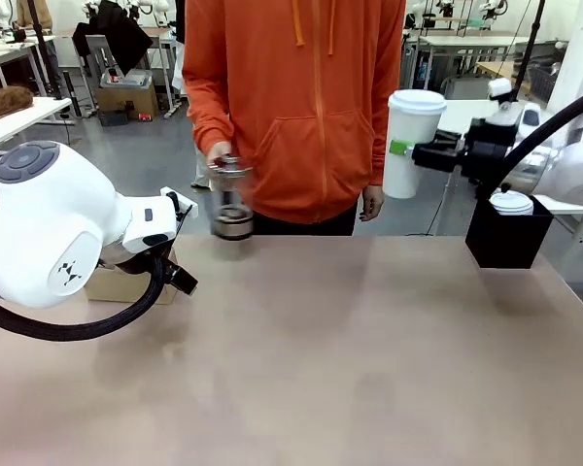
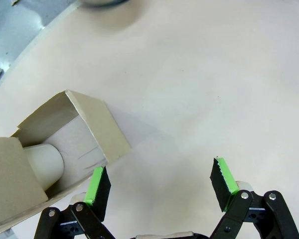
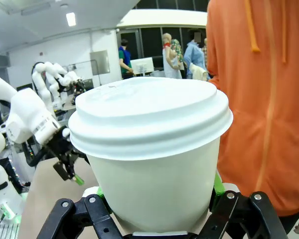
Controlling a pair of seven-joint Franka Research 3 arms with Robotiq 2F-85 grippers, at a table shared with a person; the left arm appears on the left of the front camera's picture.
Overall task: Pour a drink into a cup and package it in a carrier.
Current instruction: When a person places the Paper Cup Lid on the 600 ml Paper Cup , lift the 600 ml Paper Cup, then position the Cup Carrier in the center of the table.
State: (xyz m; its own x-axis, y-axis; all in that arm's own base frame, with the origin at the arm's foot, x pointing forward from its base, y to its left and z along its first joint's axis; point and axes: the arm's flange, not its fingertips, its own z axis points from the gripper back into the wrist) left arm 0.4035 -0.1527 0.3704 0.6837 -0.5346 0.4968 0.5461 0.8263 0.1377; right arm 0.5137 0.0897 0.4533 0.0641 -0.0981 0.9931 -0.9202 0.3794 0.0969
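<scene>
Right gripper (image 1: 415,152) clamps the lidded cup (image 3: 149,149). Left gripper (image 2: 162,181) gapes, with the carrier (image 2: 102,124) cut off at eight o'clock. The carafe (image 1: 231,199) is blurred.

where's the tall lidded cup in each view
front view: cup upper right, held in the right hand above the table.
right wrist view: cup centre, close up, between green pads.
left wrist view: aimed down at the carrier on the table.
shared landmark: the tan table.

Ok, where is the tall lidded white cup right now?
The cup is at the front view's right, held in the air by the right gripper, between the person's orange hoodie and the black box.
</scene>
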